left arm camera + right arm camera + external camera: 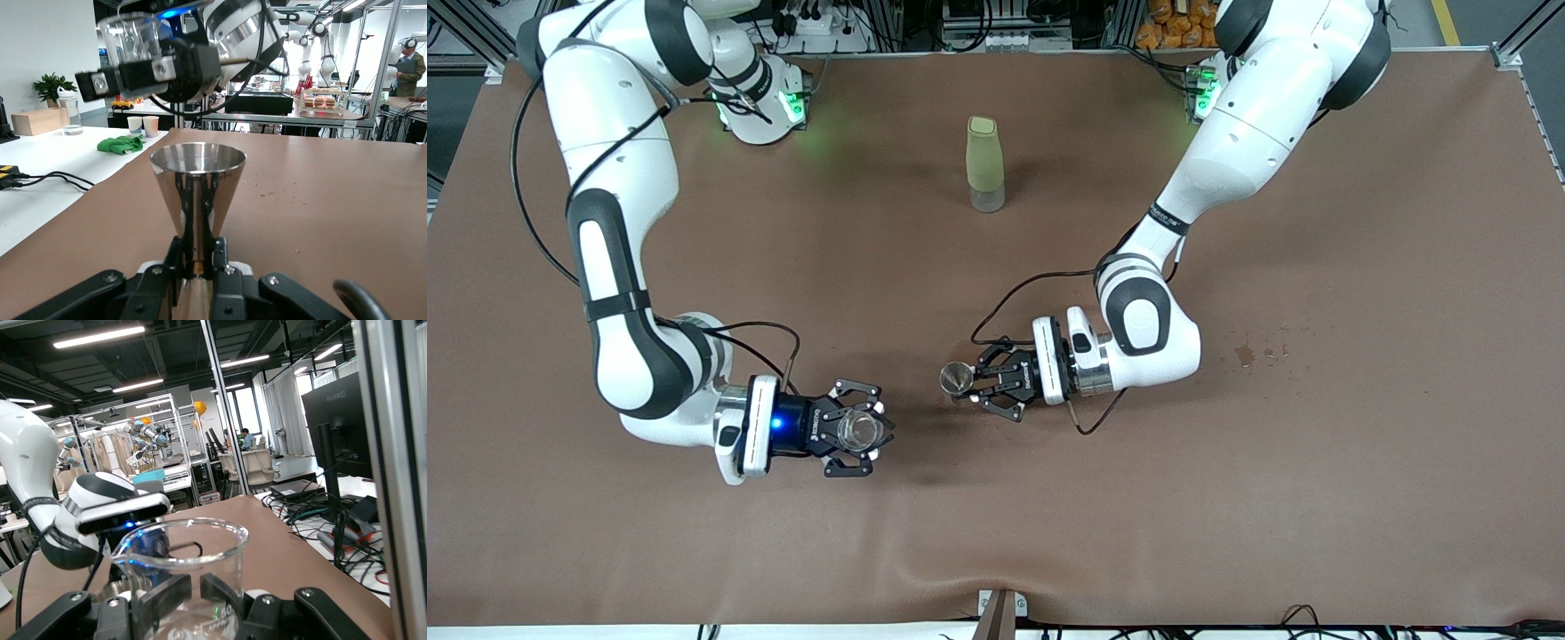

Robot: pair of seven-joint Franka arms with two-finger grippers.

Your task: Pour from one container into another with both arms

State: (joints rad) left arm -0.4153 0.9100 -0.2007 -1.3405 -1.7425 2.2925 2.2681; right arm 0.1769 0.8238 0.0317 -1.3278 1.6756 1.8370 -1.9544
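You are seeing both grasps done: the left gripper [967, 385] is clamping its fingers on the metal cone cup [955, 378], the right gripper [869, 431] on the glass beaker [859, 430], both upright over the worktop [1316, 462], pouring not yet started.

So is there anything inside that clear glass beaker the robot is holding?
The glass beaker, gripped by the right tool, looks empty: its clear wall shows no liquid in the upper part. The tool's fingers cover its base, so the bottom stays hidden.

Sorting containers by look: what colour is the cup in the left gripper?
Shiny silver metal cup, clearest in the left wrist view.
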